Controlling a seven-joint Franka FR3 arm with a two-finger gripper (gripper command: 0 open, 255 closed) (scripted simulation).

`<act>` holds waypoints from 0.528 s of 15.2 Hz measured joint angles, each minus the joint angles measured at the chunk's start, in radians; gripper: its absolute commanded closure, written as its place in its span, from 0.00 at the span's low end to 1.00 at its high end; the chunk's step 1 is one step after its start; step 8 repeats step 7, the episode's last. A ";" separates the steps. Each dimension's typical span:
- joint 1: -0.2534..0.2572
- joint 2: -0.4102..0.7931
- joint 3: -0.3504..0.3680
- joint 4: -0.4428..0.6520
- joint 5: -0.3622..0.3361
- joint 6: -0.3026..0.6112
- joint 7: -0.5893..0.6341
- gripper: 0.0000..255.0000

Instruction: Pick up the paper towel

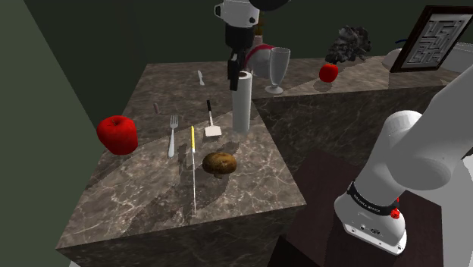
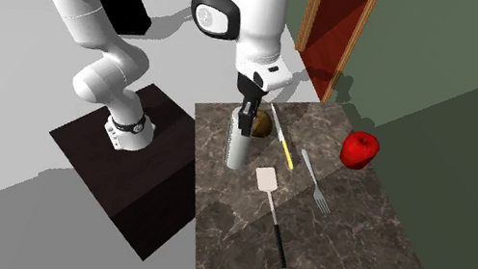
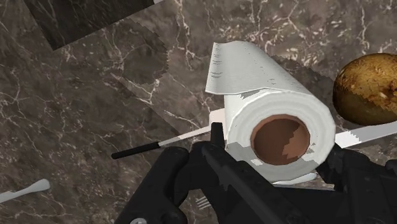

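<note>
With black two-finger gripper (image 3: 275, 153) spread wide astride upright white paper-towel roll (image 3: 257, 70), risked toppling it by closing off-centre.

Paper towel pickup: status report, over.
Gripper at the paper towel top end. Towel upright on the counter. Spatula and potato close by, neither blocking.

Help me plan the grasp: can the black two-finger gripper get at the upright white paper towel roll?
Probably yes: the black gripper hangs over the upright white paper towel roll, nothing between them; the clear stemmed glass and brown potato stand apart.
</note>
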 measured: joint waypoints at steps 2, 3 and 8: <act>-0.001 0.000 -0.001 0.028 0.000 -0.027 -0.003 1.00; -0.001 0.000 -0.002 0.041 0.000 -0.042 -0.004 1.00; -0.001 0.004 -0.001 0.094 0.000 -0.090 -0.004 1.00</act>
